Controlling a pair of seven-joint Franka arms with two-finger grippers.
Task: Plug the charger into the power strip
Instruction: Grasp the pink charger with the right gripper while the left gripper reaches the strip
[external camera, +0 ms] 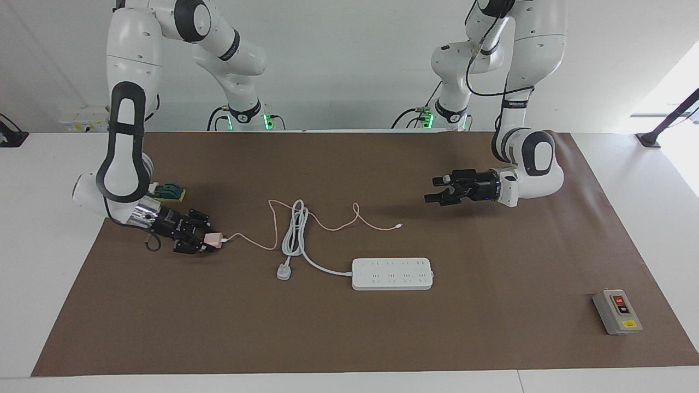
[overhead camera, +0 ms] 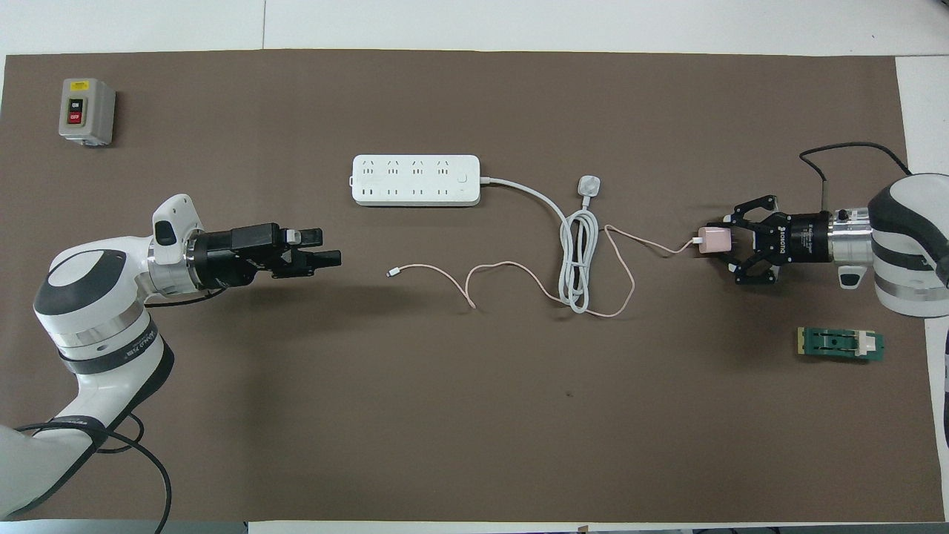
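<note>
Gripping the charger (external camera: 212, 239) at the right arm's end of the table (external camera: 349, 338), the right pincer (external camera: 203, 240) is clamped. Mid-table lies the power strip (external camera: 392, 273), its white plug (external camera: 283, 271) beside it. The left pincer (external camera: 434, 189) hangs apart over bare table.

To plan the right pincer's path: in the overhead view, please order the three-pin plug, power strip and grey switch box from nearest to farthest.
1. three-pin plug, beside the coiled cord.
2. power strip, mid-table.
3. grey switch box, left arm's end.

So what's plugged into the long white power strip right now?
Nothing: the long white power strip has every visible socket bare. The small pink cube charger sits apart, clamped in the right gripper toward the right arm's end.
</note>
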